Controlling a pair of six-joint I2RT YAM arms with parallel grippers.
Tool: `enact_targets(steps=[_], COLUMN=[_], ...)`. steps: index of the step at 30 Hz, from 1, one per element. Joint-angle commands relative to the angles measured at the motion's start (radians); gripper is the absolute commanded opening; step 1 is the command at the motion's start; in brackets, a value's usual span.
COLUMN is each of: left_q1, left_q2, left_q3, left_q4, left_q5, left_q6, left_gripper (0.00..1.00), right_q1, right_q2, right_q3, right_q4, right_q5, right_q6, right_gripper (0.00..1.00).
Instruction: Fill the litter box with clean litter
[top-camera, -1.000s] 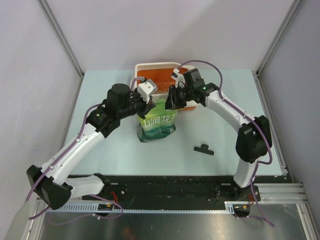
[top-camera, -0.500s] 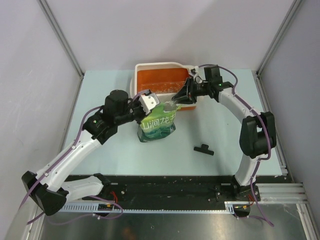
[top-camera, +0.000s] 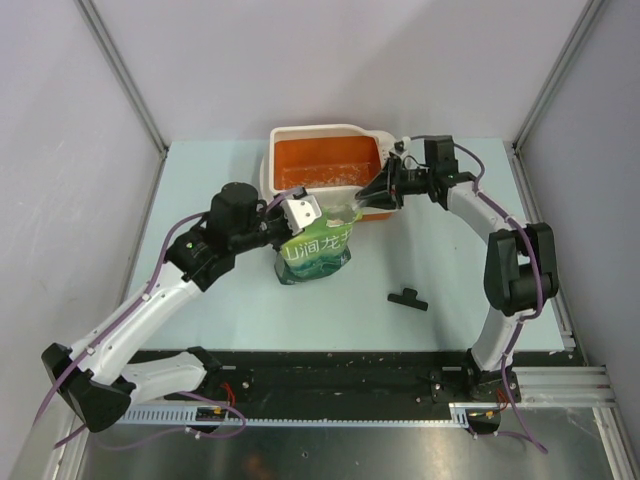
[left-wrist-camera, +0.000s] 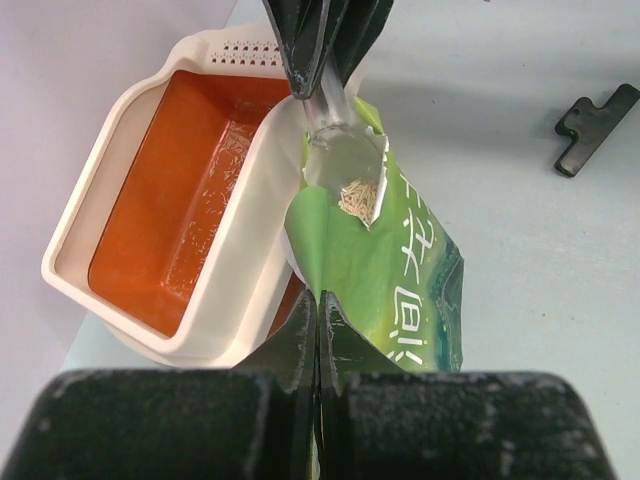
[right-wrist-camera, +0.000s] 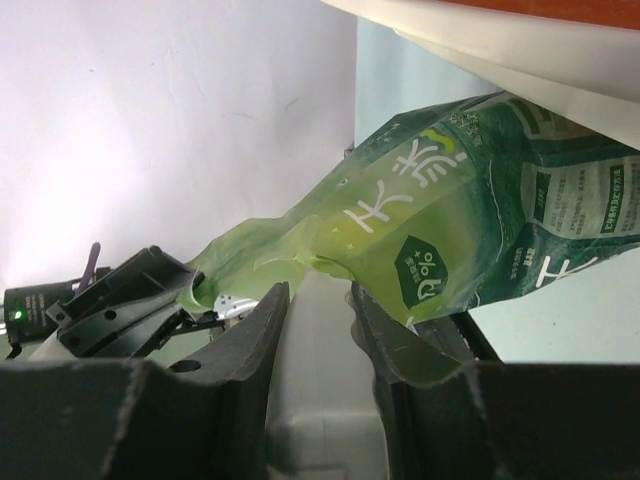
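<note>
- Since a second ago the right gripper (top-camera: 362, 200) has drawn back off the litter box (top-camera: 315, 129) toward the table's right edge, pulling a clear scoop out of the green pouch's mouth.
- It is clamped on the scoop's handle, and the left gripper (top-camera: 303, 212) is pinched on the pouch's edge.
- Filling seems already begun: the box, mid-table at the far edge, shows a few pale grains scattered on its orange floor.
- The clean litter (left-wrist-camera: 358, 198) shows as pale grains just inside the pouch mouth, beside the box's near rim.

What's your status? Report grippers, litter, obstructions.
Left gripper shut on green pouch edge, right gripper clamped on clear scoop at its torn mouth. Clean litter showing in mouth, a little scattered in litter box. Black clip lies clear.
</note>
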Motion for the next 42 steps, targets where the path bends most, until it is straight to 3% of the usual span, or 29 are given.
enact_targets(steps=[1, 3, 5, 7, 12, 22, 38, 42], left_q1=[-0.017, -0.020, -0.020, -0.020, -0.023, -0.063, -0.062, -0.062], left_q2=[-0.054, -0.047, -0.037, -0.021, 0.000, -0.014, 0.008, 0.003], left_q3=[0.025, 0.027, 0.034, 0.048, 0.073, 0.050, 0.066, 0.063], left_q4=[0.049, 0.049, 0.049, 0.051, 0.045, 0.037, 0.037, 0.035], left_q5=[0.008, 0.003, -0.007, -0.014, -0.026, -0.064, -0.098, -0.110], left_q6=[0.012, 0.012, 0.010, 0.013, 0.025, 0.041, 0.068, 0.071], left_gripper=[0.00, 0.00, 0.00, 0.00, 0.00, 0.00, 0.00, 0.00], right_q1=[-0.056, -0.053, -0.054, -0.057, -0.096, -0.137, -0.223, -0.221], right_q2=[-0.075, -0.095, -0.104, -0.095, -0.107, -0.144, -0.107, -0.096], right_q3=[-0.048, -0.065, -0.065, -0.069, -0.141, -0.241, -0.241, -0.241], right_q4=[0.181, 0.262, 0.233, 0.218, 0.489, 0.515, 0.555, 0.643], right_q5=[-0.052, -0.089, -0.101, -0.113, -0.103, -0.113, -0.199, -0.196], right_q6=[0.037, 0.015, -0.099, -0.101, 0.180, 0.303, 0.291, 0.350], right_gripper=[0.00, 0.00, 0.00, 0.00, 0.00, 0.00, 0.00, 0.00])
